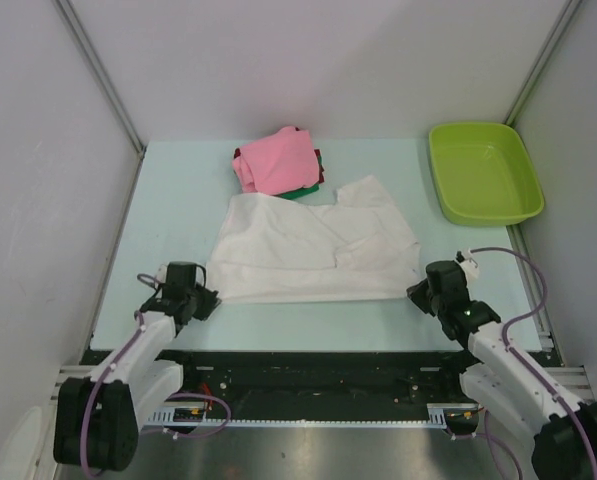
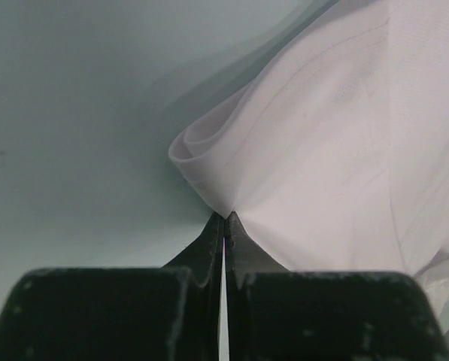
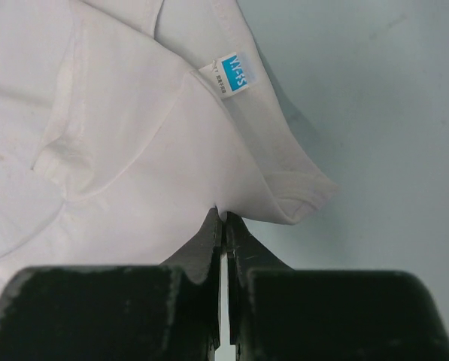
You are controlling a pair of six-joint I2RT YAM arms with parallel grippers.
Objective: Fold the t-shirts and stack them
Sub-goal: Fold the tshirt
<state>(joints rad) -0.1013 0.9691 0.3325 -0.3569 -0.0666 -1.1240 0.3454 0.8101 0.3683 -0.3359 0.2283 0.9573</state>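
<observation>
Left pincer (image 1: 204,298) closed on near left corner of white shirt (image 1: 313,250); right pincer (image 1: 420,292) closed on near right corner, close to blue neck label (image 3: 235,77). White shirt spread on bench (image 1: 173,200), long axis left to right, body extending away from both pincers toward far side, each arm nearest its own corner. At far edge, touching or slightly overlapped: pile topped by pink shirt (image 1: 276,160), with dark red shirt (image 1: 319,160) and green shirt (image 1: 300,192) showing only as edges beneath. Lime tub (image 1: 483,175) far right, well apart. Number of cloth layers between jaws not discernible.
</observation>
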